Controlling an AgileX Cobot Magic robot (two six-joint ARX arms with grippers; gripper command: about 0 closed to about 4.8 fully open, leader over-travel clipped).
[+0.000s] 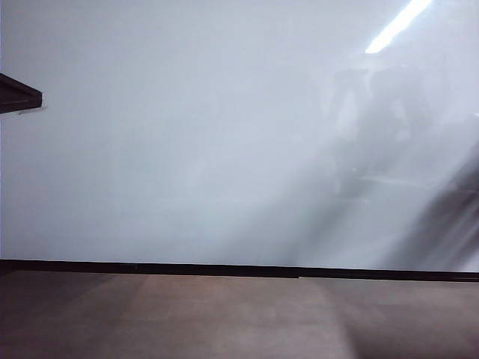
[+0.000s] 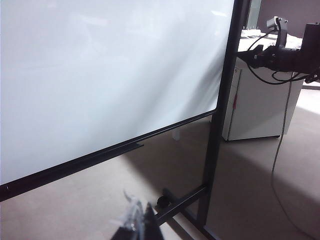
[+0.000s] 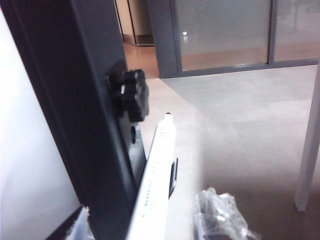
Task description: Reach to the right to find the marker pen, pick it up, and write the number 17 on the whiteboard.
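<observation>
Whiteboard glossy smooth white, faintly mirroring; its frame post matt dark metal with black ribbed plastic knob; marker pen smooth white plastic; floor matt brown-grey; right tool fingers wrapped in crinkled clear film

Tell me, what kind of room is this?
Probably an office or lab room: a large glossy white whiteboard stands on a black wheeled metal frame, beside a white cabinet, with glass-panelled partition walls behind. The right gripper is at a white marker pen; the left gripper hangs near the whiteboard.
</observation>
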